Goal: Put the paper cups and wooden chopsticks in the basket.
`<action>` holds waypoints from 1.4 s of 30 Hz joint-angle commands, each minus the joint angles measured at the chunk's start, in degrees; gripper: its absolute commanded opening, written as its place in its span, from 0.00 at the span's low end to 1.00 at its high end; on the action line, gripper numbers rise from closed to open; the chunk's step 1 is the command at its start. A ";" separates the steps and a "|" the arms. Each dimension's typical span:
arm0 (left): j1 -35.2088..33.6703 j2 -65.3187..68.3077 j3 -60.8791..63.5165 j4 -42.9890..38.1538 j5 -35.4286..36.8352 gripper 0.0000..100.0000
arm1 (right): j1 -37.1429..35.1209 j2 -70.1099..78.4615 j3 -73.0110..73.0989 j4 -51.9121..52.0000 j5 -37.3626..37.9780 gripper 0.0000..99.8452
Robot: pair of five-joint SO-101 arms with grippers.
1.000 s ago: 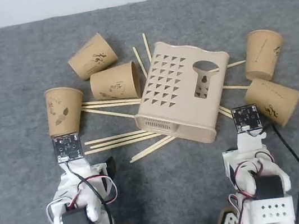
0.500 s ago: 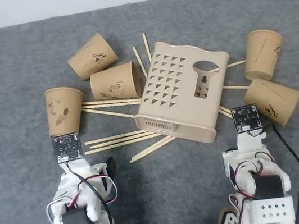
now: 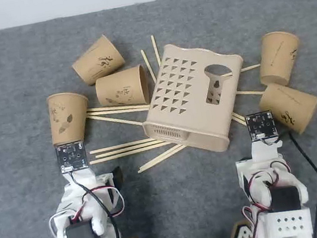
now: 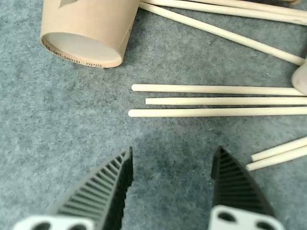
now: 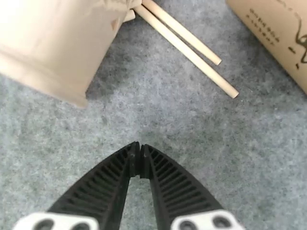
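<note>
Farthest left on my screen, a paper cup (image 3: 68,117) lies on its side on the grey carpet (image 3: 9,88), its base facing the left arm. Just short of it my left gripper (image 4: 173,152) hangs above the carpet, jaws spread wide with nothing between them. Ahead of it three chopsticks (image 4: 216,100) lie side by side. Further along, a second cup (image 3: 97,58) and a third cup (image 3: 122,87) rest on their sides, touching. The basket (image 3: 194,96) lies tipped over in the middle, with chopstick ends poking out around it. My right gripper (image 5: 139,146) sits near the basket's corner, jaws pressed together and empty, with a pair of chopsticks (image 5: 187,45) just ahead. At far right, a fourth cup (image 3: 279,56) and a fifth cup (image 3: 290,106) lie close together.
</note>
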 commanded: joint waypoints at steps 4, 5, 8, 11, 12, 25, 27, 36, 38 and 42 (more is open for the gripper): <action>0.09 -0.97 -0.31 -0.26 0.44 0.26 | 0.31 -0.48 0.97 -0.04 -0.70 0.01; 0.09 -0.97 -0.31 -0.26 0.44 0.26 | 0.22 -0.48 0.97 -0.04 -0.53 0.01; 0.09 -1.05 -0.40 -0.62 0.44 0.25 | 0.04 -0.48 0.97 -0.31 -0.79 0.01; -0.53 -1.05 -1.19 -6.15 0.18 0.25 | -2.15 -0.48 0.97 -0.31 -0.70 0.01; -0.79 -1.05 -1.19 -7.65 0.18 0.25 | -2.68 -0.48 0.97 -0.13 -0.53 0.01; -2.37 -1.05 -1.27 -13.19 0.09 0.26 | -4.62 -0.48 0.97 -0.31 -0.53 0.01; -1.76 -1.05 -1.27 -13.89 -0.53 0.26 | -4.70 -0.48 0.97 -0.13 -0.70 0.01; 0.18 -1.05 -4.97 -20.31 -7.03 0.26 | -0.75 -0.48 0.26 -10.24 -0.09 0.01; 0.70 -1.05 -8.66 -17.41 -6.77 0.26 | 2.33 -0.48 -1.23 -14.55 3.60 0.01; 3.60 -1.05 -14.73 -14.42 -6.68 0.26 | 11.21 -0.48 -6.33 -20.18 20.48 0.01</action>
